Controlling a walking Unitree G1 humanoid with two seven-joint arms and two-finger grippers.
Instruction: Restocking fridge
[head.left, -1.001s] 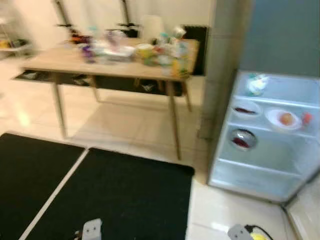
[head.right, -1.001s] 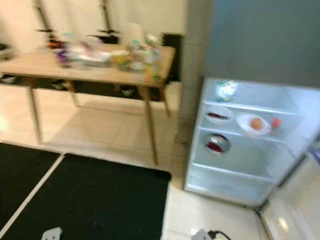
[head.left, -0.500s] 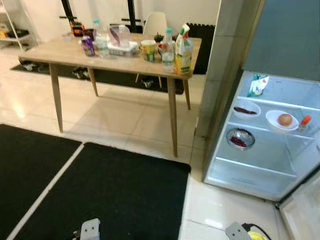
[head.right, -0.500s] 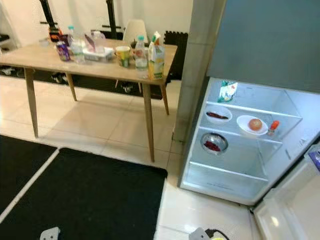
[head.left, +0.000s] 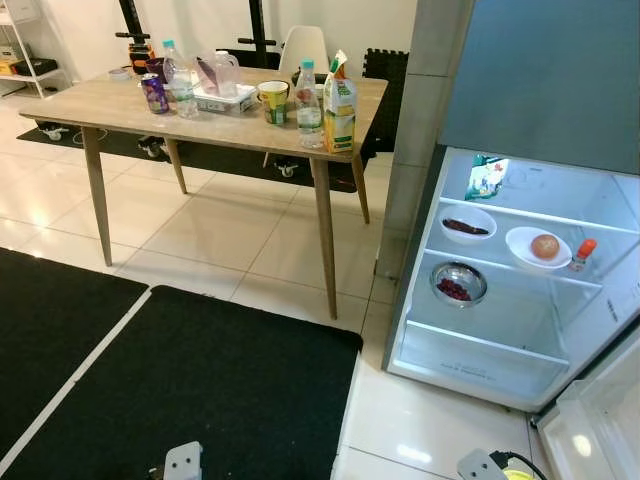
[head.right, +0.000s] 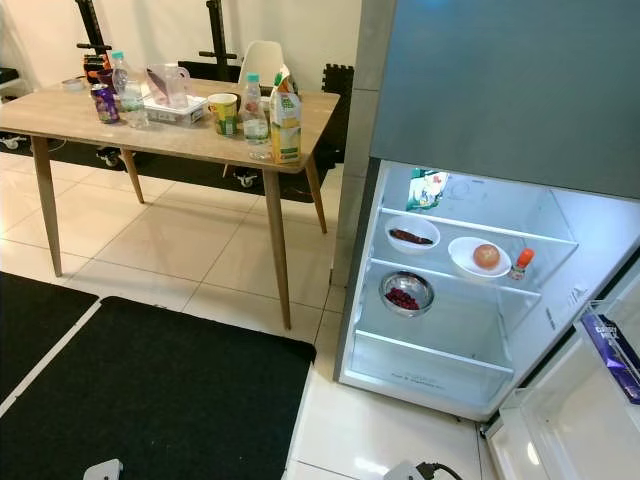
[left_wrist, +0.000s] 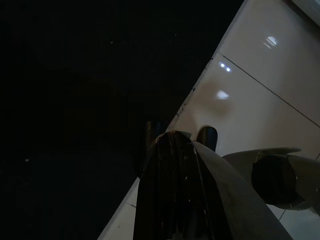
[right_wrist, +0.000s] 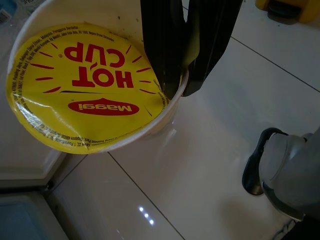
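White tiled floor (head.left: 240, 240) runs from a wooden table (head.left: 120, 110) to the open fridge (head.left: 520, 290). Low at the robot's side, the right gripper (right_wrist: 181, 90) pinches the rim of a yellow-lidded noodle cup (right_wrist: 90, 85). Its left gripper (left_wrist: 175, 150) hangs over a black mat (head.left: 200, 390), fingers pressed together.

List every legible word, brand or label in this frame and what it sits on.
"HOT CUP": yellow lid of the noodle cup pinched at its rim by the right gripper.
"Maggi": red oval on that same lid.
Juice carton, purple can and purple packet in the fridge door: print too small to read.
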